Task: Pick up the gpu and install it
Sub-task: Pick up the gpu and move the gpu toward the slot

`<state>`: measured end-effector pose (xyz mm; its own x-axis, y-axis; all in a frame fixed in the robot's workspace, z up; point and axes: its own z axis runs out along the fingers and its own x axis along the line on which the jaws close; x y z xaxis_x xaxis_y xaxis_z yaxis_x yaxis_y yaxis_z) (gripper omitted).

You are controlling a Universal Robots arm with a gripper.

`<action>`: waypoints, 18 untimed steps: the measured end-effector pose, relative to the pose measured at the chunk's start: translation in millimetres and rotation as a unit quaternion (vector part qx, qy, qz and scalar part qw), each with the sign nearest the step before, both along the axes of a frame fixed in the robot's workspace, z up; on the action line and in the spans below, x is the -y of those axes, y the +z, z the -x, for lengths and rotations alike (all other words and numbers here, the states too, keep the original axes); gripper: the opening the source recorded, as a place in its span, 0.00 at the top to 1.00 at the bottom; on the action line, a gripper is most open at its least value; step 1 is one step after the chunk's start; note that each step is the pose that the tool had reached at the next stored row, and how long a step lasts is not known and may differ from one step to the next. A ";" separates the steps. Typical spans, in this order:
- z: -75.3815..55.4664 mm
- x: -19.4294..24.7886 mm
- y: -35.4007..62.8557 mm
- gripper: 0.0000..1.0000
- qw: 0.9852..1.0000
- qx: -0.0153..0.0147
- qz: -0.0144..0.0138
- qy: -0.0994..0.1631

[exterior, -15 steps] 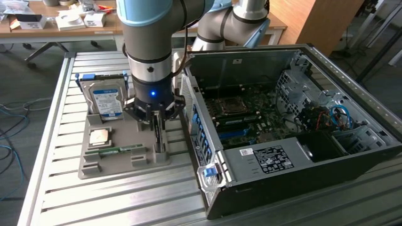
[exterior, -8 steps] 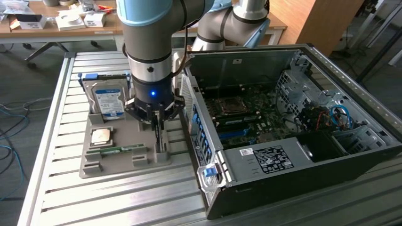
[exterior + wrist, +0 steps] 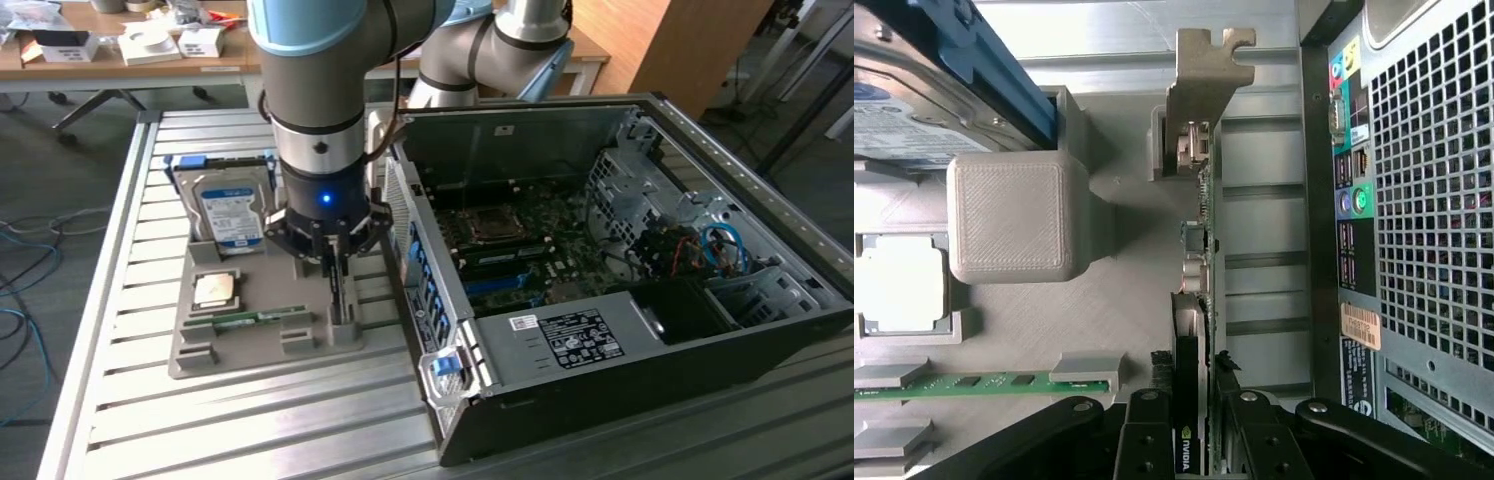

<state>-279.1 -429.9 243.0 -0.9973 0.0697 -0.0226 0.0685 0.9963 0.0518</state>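
end effector (image 3: pixel 1196 405) pinching gpu (image 3: pixel 1201 250) upper edge, beside case (image 3: pixel 1414 200) | likely stiff, light, fragile | best held by bare board edges

Tray (image 3: pixel 267 345): matt grey plastic, finely layered; table (image 3: pixel 200 430): ridged, satin metal. Bracket of gpu (image 3: pixel 1206 260): dull bare metal.

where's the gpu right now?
The gpu stands on edge in the gray tray, on the side nearest the PC case, left of the case in the exterior view. The gripper is shut on it.
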 end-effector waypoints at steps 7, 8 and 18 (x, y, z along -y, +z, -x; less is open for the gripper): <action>-0.1 0.0 0.0 0.73 1.000 0.000 0.000 0.008; -0.1 0.0 0.0 0.73 1.000 0.000 0.000 0.008; -0.1 0.0 19.0 0.73 1.000 0.000 0.000 0.008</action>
